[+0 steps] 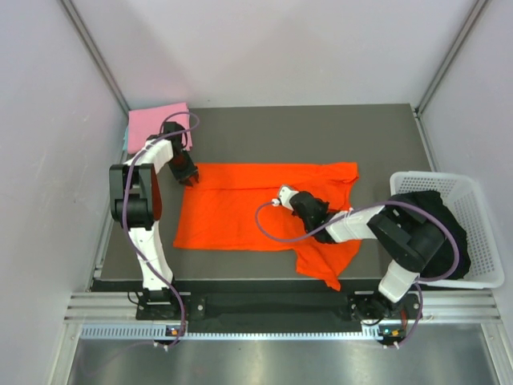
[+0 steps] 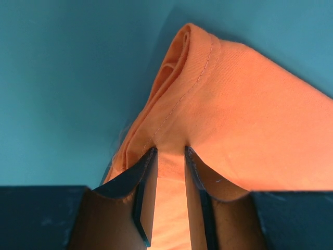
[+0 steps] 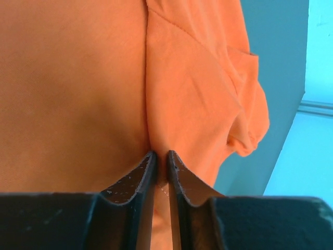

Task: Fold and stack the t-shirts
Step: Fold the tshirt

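An orange-red t-shirt (image 1: 240, 204) lies spread across the dark table (image 1: 321, 136), with one part hanging toward the near right edge. A folded light pink t-shirt (image 1: 156, 127) rests at the back left corner. My left gripper (image 1: 190, 178) sits at the orange shirt's back left corner. In the left wrist view this gripper (image 2: 170, 151) is part open over a bunched hem of the orange cloth (image 2: 239, 114). My right gripper (image 1: 304, 210) is low on the shirt's right half. In the right wrist view it (image 3: 161, 153) pinches a raised fold of the orange cloth (image 3: 78, 94).
A white lattice basket (image 1: 481, 192) stands at the table's right edge with dark cloth (image 1: 433, 212) inside. The right arm's elbow reaches over toward the basket. Grey walls close in the left, right and back sides.
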Action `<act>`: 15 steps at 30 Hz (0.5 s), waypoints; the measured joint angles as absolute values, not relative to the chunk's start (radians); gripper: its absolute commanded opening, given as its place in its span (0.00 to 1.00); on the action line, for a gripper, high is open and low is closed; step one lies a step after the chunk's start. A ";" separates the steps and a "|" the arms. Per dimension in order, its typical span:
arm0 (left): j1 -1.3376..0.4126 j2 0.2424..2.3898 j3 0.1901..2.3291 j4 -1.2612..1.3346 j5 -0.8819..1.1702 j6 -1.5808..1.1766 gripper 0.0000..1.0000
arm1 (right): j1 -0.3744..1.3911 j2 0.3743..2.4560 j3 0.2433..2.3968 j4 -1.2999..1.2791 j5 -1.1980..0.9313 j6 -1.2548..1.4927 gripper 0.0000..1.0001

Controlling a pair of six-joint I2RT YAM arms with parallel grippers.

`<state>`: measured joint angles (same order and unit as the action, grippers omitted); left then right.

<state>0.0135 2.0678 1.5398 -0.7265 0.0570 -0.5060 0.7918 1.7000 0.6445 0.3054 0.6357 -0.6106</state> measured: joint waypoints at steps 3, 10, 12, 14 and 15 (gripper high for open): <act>0.014 2.068 1.540 -0.727 0.055 -0.506 0.32 | 0.792 1.699 0.677 0.266 0.639 -0.610 0.16; 0.014 2.068 1.540 -0.727 0.054 -0.506 0.31 | 0.791 1.677 0.712 0.223 0.645 -0.610 0.12; 0.014 2.068 1.540 -0.727 0.054 -0.506 0.31 | 0.789 1.677 0.718 0.212 0.646 -0.606 0.09; 0.015 2.068 1.540 -0.727 0.054 -0.506 0.31 | 0.786 1.679 0.732 0.188 0.646 -0.593 0.06; 0.015 2.068 1.540 -0.727 0.054 -0.506 0.31 | 0.784 1.683 0.746 0.167 0.647 -0.584 0.03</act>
<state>0.0154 2.0678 1.5398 -0.7265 0.0544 -0.5060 0.7837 1.6833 0.7456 0.1669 0.6468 -0.5842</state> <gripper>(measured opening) 0.313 0.074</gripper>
